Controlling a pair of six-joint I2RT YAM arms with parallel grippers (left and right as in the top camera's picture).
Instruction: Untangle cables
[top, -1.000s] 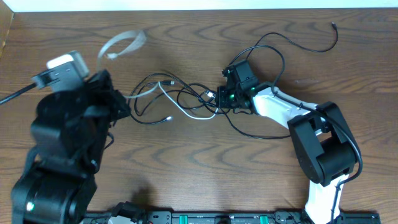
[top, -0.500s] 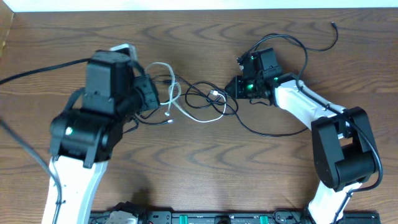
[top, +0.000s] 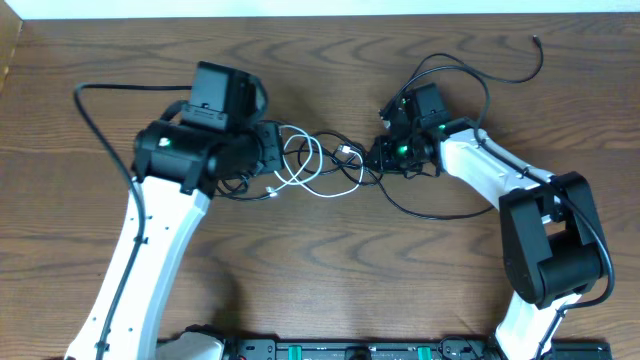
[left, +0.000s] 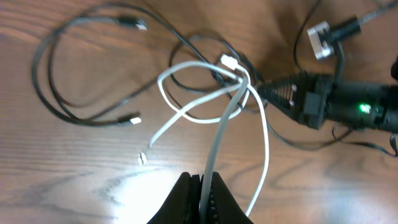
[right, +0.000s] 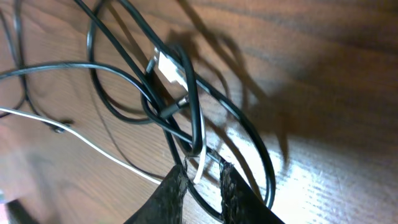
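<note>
The cables lie tangled mid-table. My left gripper (top: 270, 152) (left: 204, 186) is shut on the white cord (top: 304, 165) (left: 219, 127), which hangs from its jaws into loops. The black cord (top: 455, 62) (left: 48, 93) coils around those loops and trails to the far right. My right gripper (top: 379, 156) (right: 203, 177) sits at the right side of the knot. Its jaws stand slightly apart around a white cord end (right: 199, 149) and a black cord strand (right: 186, 74), with wood showing between them. The left wrist view shows the right gripper (left: 268, 92) touching the knot.
The wooden table (top: 330, 260) stretches bare toward the front. A thick black arm wire (top: 105, 150) loops out behind my left arm. A small white plug (top: 347, 152) lies in the knot. The black rail (top: 330, 350) runs along the front edge.
My left arm swung right toward the knot, carrying the white cord with it and bunching its loops. My right gripper's jaws parted and shifted slightly right.
</note>
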